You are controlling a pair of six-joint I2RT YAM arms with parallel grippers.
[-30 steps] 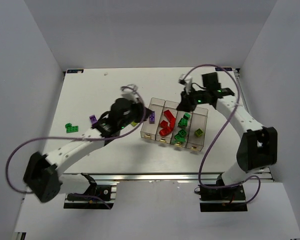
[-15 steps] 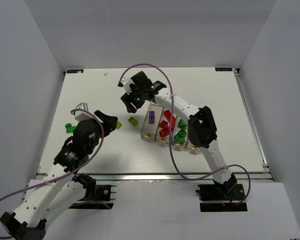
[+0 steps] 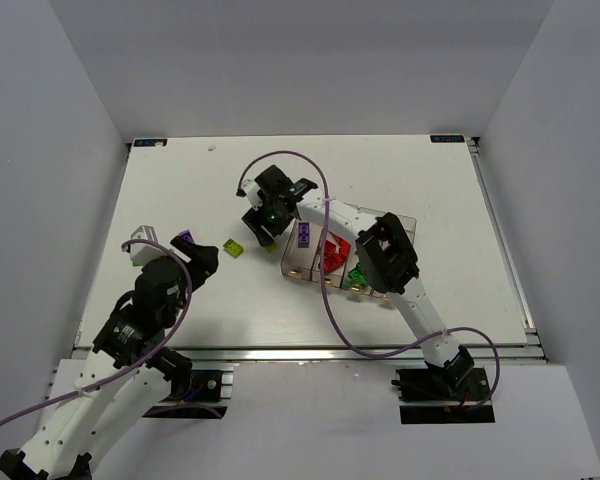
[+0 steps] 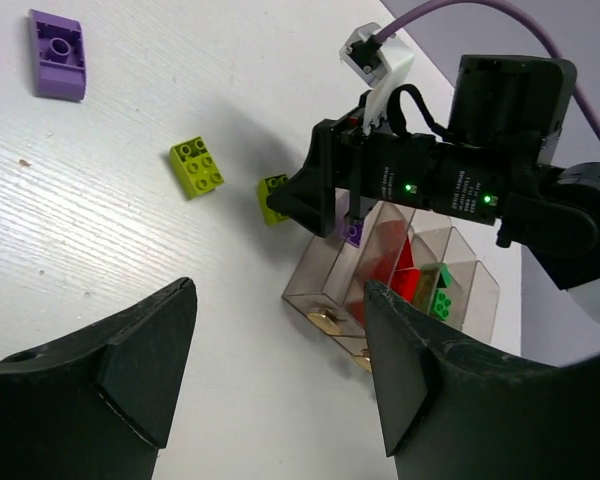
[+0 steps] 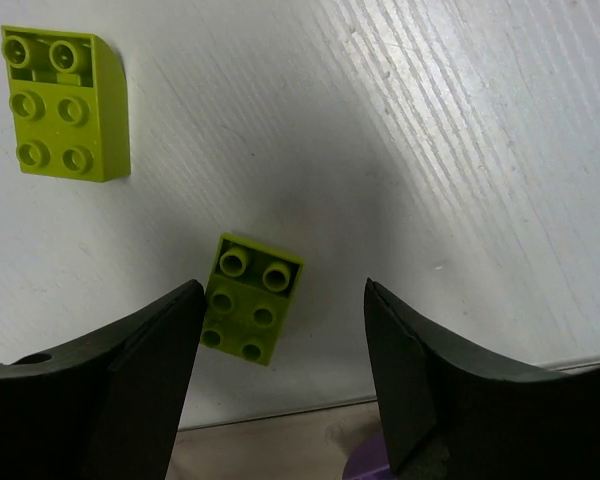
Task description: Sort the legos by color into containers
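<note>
Right gripper (image 5: 280,290): your jaws stand apart above a small yellow-green studded plastic brick (image 5: 252,300), which lies on the white table (image 3: 430,180) just beside the translucent grey bins (image 4: 315,288).
Left gripper (image 4: 280,290): jaws apart, off the table.

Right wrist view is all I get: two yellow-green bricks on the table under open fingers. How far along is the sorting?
Observer: Partly done. The containers already hold a purple brick, red bricks and green bricks, each color in its own bin.
Operator: Where are the bins from my bricks?
Observer: Right beside them. The nearer yellow-green brick lies just left of the purple brick's bin, below the right gripper.
Operator: Anything else loose?
Observer: I can see one loose purple brick farther left, near the open, empty left gripper.
</note>
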